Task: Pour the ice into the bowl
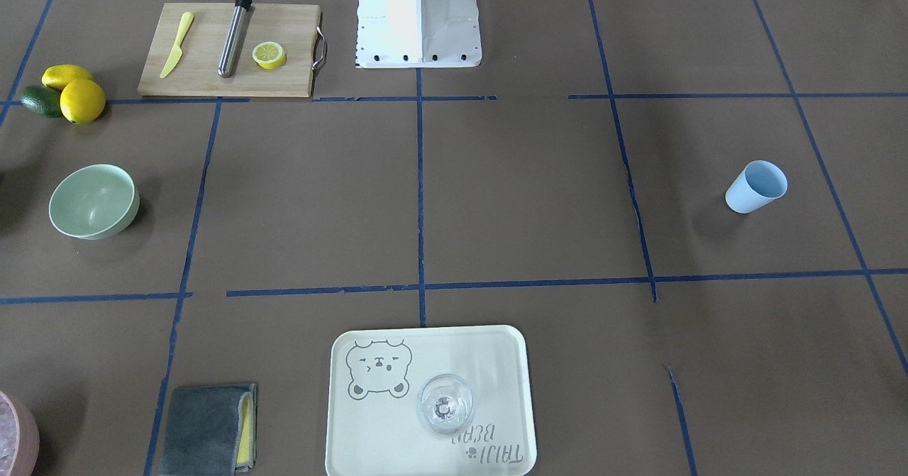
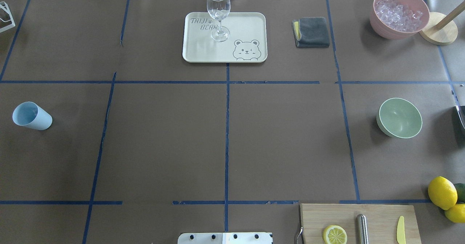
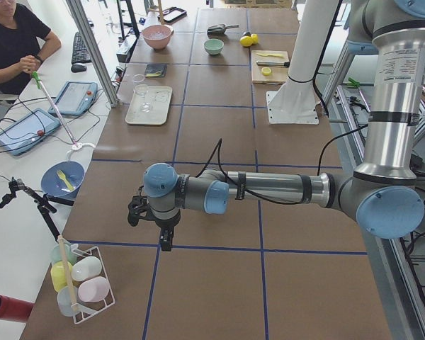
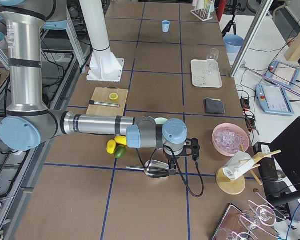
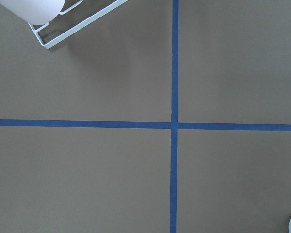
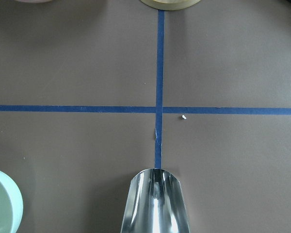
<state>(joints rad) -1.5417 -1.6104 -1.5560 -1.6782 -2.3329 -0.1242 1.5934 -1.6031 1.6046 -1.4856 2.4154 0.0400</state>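
The bowl (image 2: pixel 399 118) is round, pale mint-green, smooth and matte, upright with its bare inside showing. It stands on the robot's right side of the table (image 2: pixel 225 146), in a square marked out by blue tape lines (image 2: pixel 227 127) on brown paper. The ice can be made out in the pink bowl; the blue cup (image 2: pixel 32 115) stands far off on the robot's left side, and only pale blue shows inside it. The one legible writing is "TAIJI BEAR" on the cream tray (image 2: pixel 247 26), beside a drawn bear face; a wine glass (image 2: pixel 218 15) stands on that tray. Between cup and bowl stretches the taped brown tabletop. Near the bowl are lemons (image 2: pixel 442 192), a wooden cutting board (image 2: pixel 377 218) at the near edge, and a pink bowl (image 2: pixel 399 13) of whitish icy pieces. The left gripper (image 3: pixel 166 241) hangs over a tape crossing; the right gripper (image 4: pixel 171 167) is just beside a metal scoop (image 6: pixel 155 204). Both grippers hold nothing; for both, opening cannot be told.
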